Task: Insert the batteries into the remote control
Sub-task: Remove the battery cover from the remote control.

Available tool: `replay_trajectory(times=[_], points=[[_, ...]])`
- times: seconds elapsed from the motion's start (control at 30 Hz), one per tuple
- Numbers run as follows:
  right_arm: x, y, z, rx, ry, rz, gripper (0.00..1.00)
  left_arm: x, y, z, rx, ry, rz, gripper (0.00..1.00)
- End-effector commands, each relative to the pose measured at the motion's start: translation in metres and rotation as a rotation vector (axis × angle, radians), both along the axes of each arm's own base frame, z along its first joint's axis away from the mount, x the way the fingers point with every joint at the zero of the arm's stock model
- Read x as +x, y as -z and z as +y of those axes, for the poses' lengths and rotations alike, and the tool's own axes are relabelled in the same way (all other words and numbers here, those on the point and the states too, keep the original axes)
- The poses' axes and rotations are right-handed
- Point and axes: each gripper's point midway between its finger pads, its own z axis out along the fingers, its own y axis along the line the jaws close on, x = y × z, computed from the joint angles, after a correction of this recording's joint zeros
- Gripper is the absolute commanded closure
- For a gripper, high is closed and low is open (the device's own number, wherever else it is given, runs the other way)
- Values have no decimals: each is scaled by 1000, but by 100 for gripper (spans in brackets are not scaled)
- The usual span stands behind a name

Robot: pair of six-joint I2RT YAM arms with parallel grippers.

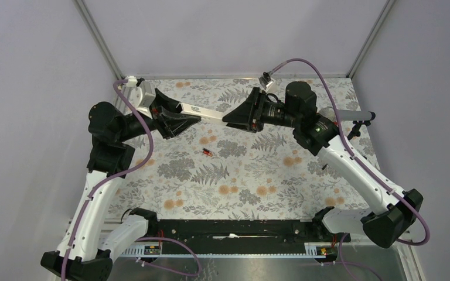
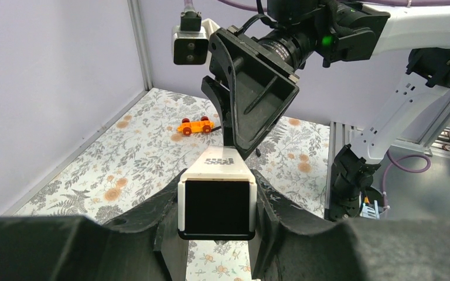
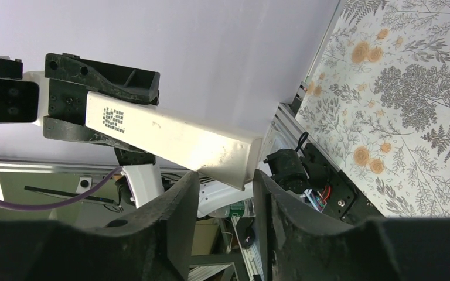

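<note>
**Remote** [image 1: 208,111]: white bar, held in the air over the far half of the table [image 1: 246,181], running left to right between the two hands. A dark square end face points into the left wrist camera, and a small black printed code sits on the upper face near that end.

**Left hand** [image 1: 184,120]: clenched on the remote's left end, with a finger pressed against each long side.

**Right hand** [image 1: 234,117]: the remote's right end lies between its fingers [image 3: 181,205]. The gap looks very narrow, but from this angle I cannot tell whether they are pressing on it.

**Battery** [image 1: 207,153]: one, red with black, lying on the table near the middle, below the held remote and apart from both hands.

**Toy car** [image 2: 195,125]: orange, on the table at the right side.

**Microphone** [image 1: 356,119]: grey, on a stand at the far right edge.
</note>
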Motion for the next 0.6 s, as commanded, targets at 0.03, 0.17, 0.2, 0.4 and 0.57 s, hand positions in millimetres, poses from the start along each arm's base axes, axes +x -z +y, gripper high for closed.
replay_trajectory(times=[0.03, 0.17, 0.2, 0.4, 0.57], points=[[5, -14, -1, -1, 11, -71, 41, -11, -16, 1, 5, 23, -78, 100], [8, -12, 0, -10, 19, -84, 32, -15, -15, 1, 8, 43, -76, 100], [8, -13, 0, -11, 15, -88, 32, -15, -13, 0, 9, 44, -74, 100], [8, -8, 2, -16, -2, -75, 54, -15, -12, 0, 10, 50, -71, 100], [6, -10, 0, -12, 3, -65, 72, -9, -8, 1, 21, 23, -59, 100]])
